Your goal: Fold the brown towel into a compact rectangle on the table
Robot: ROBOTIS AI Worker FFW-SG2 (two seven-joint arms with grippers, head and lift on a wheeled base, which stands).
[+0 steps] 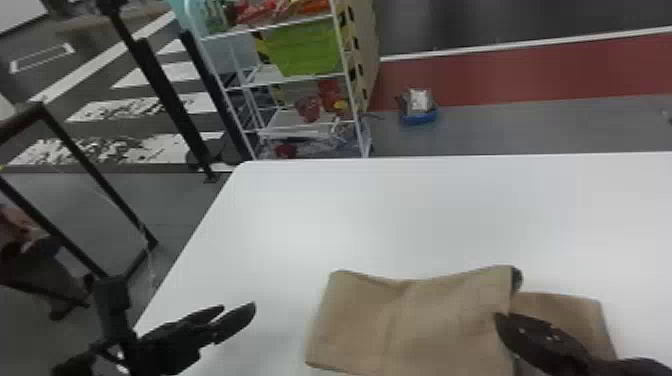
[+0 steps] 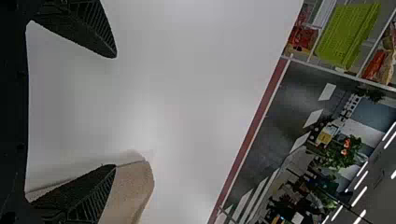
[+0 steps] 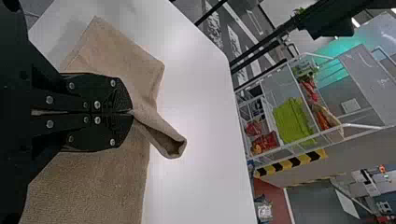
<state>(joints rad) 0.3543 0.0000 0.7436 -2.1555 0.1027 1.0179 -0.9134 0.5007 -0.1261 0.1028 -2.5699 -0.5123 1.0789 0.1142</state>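
- The brown towel (image 1: 410,320) lies on the white table (image 1: 450,210), from the bottom centre of the head view towards its lower right, partly folded, with a broad panel and a smaller flap to its right.
- The right gripper (image 3: 131,112), at the lower right of the head view, has its fingers clenched on a pinch of towel near where panel and flap meet; that grip probably serves to lift or steer a layer.
- Beside the pinch the cloth bunches into a hollow curl (image 3: 175,145), likely because one small grip gathers the fabric instead of keeping its edge straight.
- The left gripper (image 2: 115,111), at the lower left of the head view, has its fingers spread with no cloth between them, a stance that would suit taking the panel's near corner or steadying it.
- The job looks midway: the layers overlap, but the outline is no neat rectangle. The next move probably calls for laying the pinched part flat and squaring the edges; letting go too early could set the curl as a crease.
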